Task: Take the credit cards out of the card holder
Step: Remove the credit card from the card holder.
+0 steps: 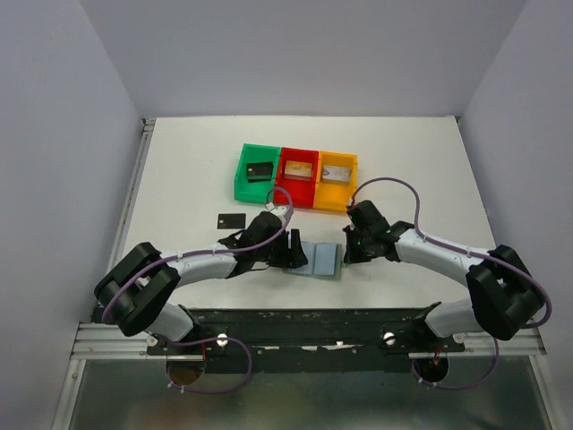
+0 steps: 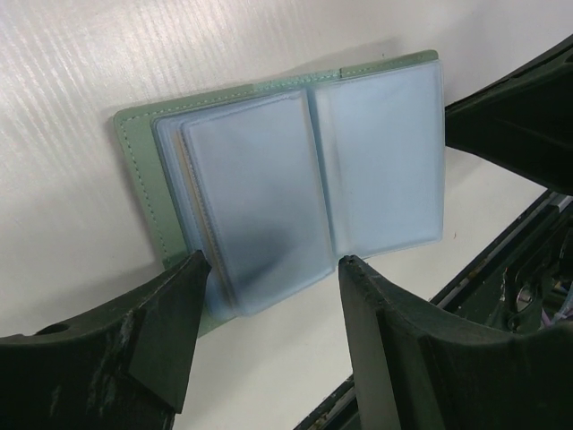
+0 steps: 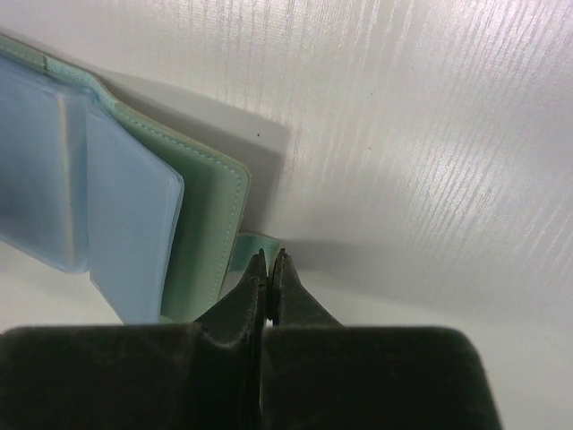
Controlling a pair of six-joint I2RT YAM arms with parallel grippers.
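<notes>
The card holder (image 1: 324, 261) lies open on the white table between my two grippers, pale green outside with light blue sleeves (image 2: 260, 188) fanned out. My left gripper (image 2: 273, 260) is open, and its fingertips straddle the near edge of the left stack of sleeves. My right gripper (image 3: 270, 255) is shut on the small green tab (image 3: 255, 242) at the holder's right edge (image 3: 210, 224). A black credit card (image 1: 230, 219) lies flat on the table left of my left gripper (image 1: 291, 255). Other cards lie in the bins.
Three bins stand in a row behind the holder. The green bin (image 1: 242, 179) has a black card (image 1: 260, 170), the red bin (image 1: 295, 193) a tan card (image 1: 297, 170), and the yellow bin (image 1: 336, 197) a silvery card (image 1: 337, 172). The table's near edge rail (image 1: 313, 318) runs on the near side of both wrists.
</notes>
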